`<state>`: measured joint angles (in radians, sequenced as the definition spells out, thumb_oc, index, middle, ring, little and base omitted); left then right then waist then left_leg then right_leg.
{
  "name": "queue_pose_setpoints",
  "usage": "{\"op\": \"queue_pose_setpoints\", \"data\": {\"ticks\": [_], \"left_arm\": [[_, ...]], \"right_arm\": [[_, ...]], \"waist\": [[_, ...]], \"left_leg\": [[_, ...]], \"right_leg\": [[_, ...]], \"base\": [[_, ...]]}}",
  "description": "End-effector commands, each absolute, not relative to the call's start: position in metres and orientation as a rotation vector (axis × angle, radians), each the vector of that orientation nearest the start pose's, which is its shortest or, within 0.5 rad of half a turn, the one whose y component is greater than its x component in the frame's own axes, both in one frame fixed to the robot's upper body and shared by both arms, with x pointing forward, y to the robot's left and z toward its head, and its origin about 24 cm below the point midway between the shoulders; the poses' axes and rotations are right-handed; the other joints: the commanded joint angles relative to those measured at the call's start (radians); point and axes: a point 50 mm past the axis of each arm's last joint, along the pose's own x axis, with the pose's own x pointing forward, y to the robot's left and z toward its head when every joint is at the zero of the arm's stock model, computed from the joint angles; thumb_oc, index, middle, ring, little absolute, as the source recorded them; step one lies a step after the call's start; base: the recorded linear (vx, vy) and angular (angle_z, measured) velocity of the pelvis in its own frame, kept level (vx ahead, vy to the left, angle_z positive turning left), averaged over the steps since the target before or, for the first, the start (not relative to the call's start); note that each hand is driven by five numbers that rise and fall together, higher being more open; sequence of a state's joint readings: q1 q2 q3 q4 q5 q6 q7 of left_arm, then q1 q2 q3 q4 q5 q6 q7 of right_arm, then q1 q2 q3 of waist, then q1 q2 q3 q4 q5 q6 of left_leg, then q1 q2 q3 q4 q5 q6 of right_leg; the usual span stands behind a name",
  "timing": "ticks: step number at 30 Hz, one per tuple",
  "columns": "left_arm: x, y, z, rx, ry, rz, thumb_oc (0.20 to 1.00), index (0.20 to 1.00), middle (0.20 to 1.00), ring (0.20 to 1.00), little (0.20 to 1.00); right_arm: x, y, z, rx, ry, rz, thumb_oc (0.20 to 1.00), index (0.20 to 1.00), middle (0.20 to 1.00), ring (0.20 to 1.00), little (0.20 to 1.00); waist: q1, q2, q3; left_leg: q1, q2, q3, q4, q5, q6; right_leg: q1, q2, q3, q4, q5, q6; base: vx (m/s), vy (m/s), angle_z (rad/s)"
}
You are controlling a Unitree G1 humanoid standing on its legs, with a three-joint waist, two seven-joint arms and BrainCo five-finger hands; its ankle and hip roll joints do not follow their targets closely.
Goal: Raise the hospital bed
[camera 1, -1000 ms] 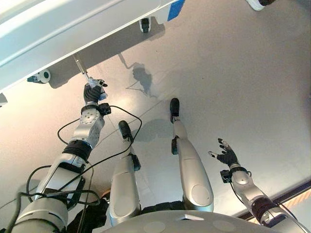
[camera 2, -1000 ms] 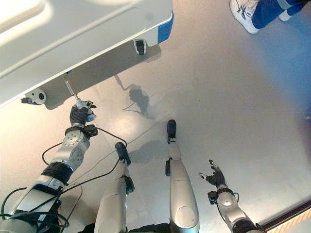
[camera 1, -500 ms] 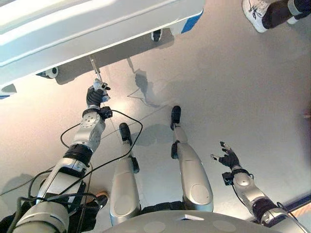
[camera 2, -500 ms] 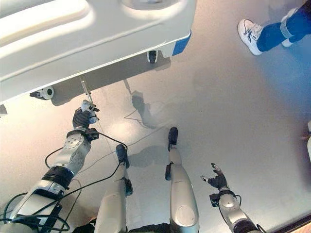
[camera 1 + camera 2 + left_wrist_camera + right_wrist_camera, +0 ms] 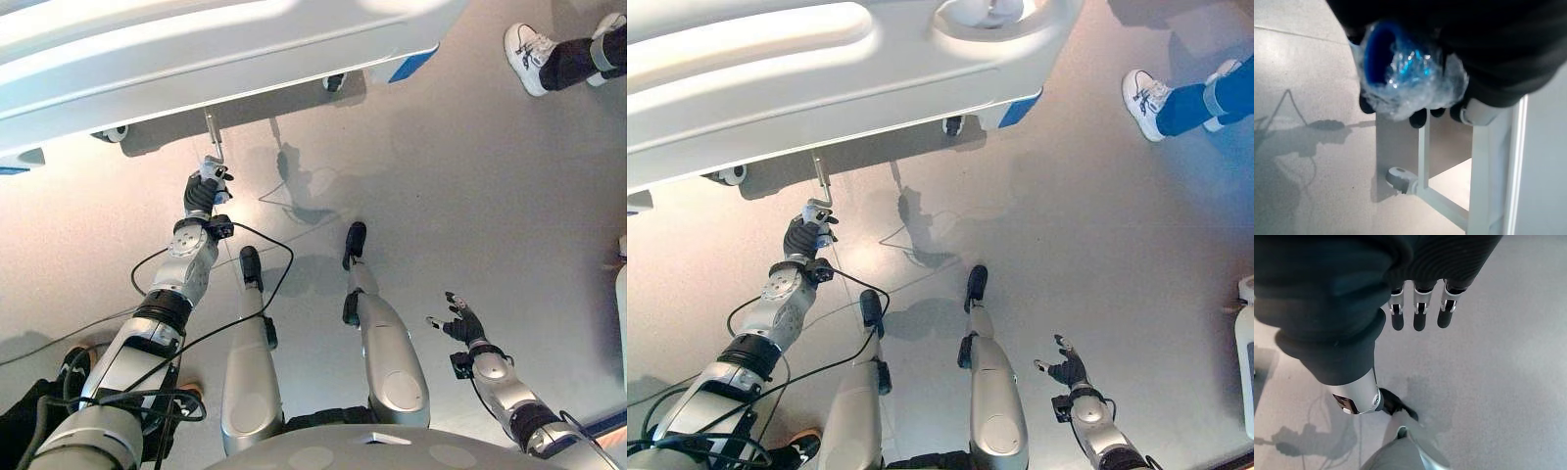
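Crank handle (image 5: 1400, 73) in left robot hand (image 5: 202, 189)

We see a smooth grey floor (image 5: 1097, 235) with a faint seam line and soft glare under bright overhead light. A person's white sneaker (image 5: 1143, 101) and blue trouser leg (image 5: 1215, 98) stand on it. A white object (image 5: 1244, 352) sits nearby.

The bed (image 5: 823, 88) hangs over the whole 12 o'clock side, its crank (image 5: 822, 182) dropping below the frame and gripped by the left robot hand (image 5: 806, 233); wheels (image 5: 728, 175) stand under it at 10 and 1 o'clock; a person's shoe (image 5: 1144, 101) blocks 2 o'clock; the floor (image 5: 1097, 245) at 3 o'clock lies bare, where the right robot hand (image 5: 1070, 370) hangs with fingers spread.
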<state>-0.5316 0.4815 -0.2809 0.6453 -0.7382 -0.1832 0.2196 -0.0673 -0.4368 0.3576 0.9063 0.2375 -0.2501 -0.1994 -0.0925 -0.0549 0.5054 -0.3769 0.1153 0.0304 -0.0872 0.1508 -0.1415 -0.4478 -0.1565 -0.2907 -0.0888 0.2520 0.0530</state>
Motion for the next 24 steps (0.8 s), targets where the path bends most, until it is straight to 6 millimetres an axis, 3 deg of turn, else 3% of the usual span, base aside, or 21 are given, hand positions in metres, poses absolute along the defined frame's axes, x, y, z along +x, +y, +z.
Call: {"op": "queue_pose_setpoints", "data": {"ticks": [1,14,24], "left_arm": [[0.319,0.272,0.095,-0.033,-0.165,0.256,0.2,0.2,0.2,0.2,0.2],[0.325,0.307,0.095,0.038,-0.085,0.391,0.2,0.2,0.2,0.2,0.2],[0.347,0.319,0.121,0.104,-0.077,0.466,0.2,0.2,0.2,0.2,0.2]], "right_arm": [[0.157,-0.259,-0.112,-0.373,0.722,-0.163,1.0,1.0,1.0,1.0,1.0],[0.162,-0.25,-0.11,-0.347,0.687,-0.132,1.0,1.0,1.0,1.0,1.0],[0.181,-0.24,-0.096,-0.337,0.587,-0.096,1.0,1.0,1.0,1.0,1.0]], "waist": [[0.078,-0.07,-0.073],[0.075,-0.121,-0.059],[0.043,-0.139,-0.017]], "left_leg": [[-0.076,-0.137,0.012,0.0,-0.005,0.122],[-0.108,-0.127,0.01,0.0,-0.032,0.122],[-0.159,-0.126,0.021,0.003,-0.03,0.124]], "right_leg": [[0.021,-0.015,-0.016,0.002,-0.003,0.118],[-0.004,-0.011,-0.002,0.002,-0.005,0.139],[-0.058,-0.012,0.011,0.002,0.001,0.139]], "base": [[0.01,0.032,0.11],[0.04,0.049,0.05],[0.01,0.012,0.02]]}}
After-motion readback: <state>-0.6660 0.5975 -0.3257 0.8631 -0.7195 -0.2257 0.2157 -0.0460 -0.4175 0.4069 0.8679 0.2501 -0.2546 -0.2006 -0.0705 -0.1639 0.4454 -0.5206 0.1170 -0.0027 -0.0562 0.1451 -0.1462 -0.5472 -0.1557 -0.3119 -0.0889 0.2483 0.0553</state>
